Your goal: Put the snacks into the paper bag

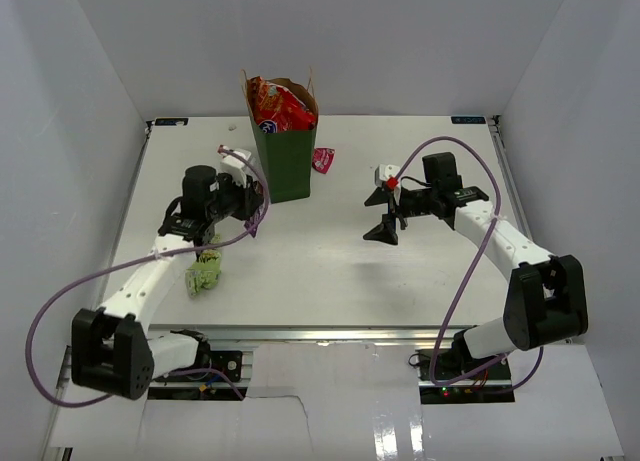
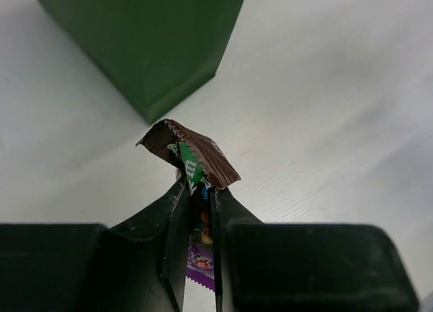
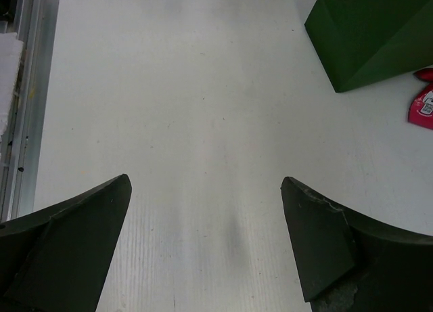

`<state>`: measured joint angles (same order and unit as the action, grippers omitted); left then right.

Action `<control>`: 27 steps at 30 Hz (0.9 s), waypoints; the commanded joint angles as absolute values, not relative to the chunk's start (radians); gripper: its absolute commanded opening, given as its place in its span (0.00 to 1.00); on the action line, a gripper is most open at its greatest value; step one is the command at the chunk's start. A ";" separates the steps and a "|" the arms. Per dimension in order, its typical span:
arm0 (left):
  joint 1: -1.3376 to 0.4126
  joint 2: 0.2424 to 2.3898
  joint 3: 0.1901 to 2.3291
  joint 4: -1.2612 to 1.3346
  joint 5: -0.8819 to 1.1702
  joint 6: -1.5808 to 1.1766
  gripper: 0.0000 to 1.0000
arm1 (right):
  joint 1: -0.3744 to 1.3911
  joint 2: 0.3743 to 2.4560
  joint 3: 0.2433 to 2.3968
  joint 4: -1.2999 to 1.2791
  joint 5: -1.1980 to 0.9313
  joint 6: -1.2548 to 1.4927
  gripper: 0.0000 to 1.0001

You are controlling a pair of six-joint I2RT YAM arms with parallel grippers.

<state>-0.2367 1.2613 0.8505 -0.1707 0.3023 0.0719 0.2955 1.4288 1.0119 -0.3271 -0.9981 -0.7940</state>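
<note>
**Left end effector (image 2: pixel 199 190) pinches a brown-and-purple packet (image 2: pixel 201 158)**

A light green packet (image 1: pixel 205 273) lies on the surface (image 1: pixel 320 271) by the left arm. The pinched packet sits just left of the upright paper bag (image 1: pixel 285 166), which holds red bags (image 1: pixel 280 106). A small red packet (image 1: pixel 323 160) lies beside the bag's right. The right end effector (image 1: pixel 385 226) is spread wide.

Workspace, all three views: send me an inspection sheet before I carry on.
Surface: white table, no spills seen.
Job's things: paper bag upright, red bags sticking out of its top; light green packet lying on the table; small red packet on the table by the bag; brown packet held.
Clutter: nothing seen.
Pincers: left pincer shut on the brown packet, near the bag; right pincer open, empty.
Cables: a purple cable loops off each arm.
Surroundings: white walls on three sides.
</note>
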 commanded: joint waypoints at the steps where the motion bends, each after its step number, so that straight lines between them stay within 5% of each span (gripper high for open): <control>1: -0.235 1.100 0.819 -0.028 0.466 -0.130 0.25 | 0.288 1.442 1.060 -0.319 -1.026 -0.790 0.98; 8: -0.236 1.031 0.929 0.192 0.519 -0.400 0.22 | 0.288 1.471 1.088 -0.318 -1.034 -0.779 0.98; 18: -0.253 1.455 1.403 0.299 0.453 -0.393 0.21 | 0.288 1.485 1.114 -0.318 -1.035 -0.762 0.98; 27: -0.253 1.675 1.529 0.299 0.282 -0.259 0.23 | 0.288 1.488 1.112 -0.243 -0.970 -0.638 0.97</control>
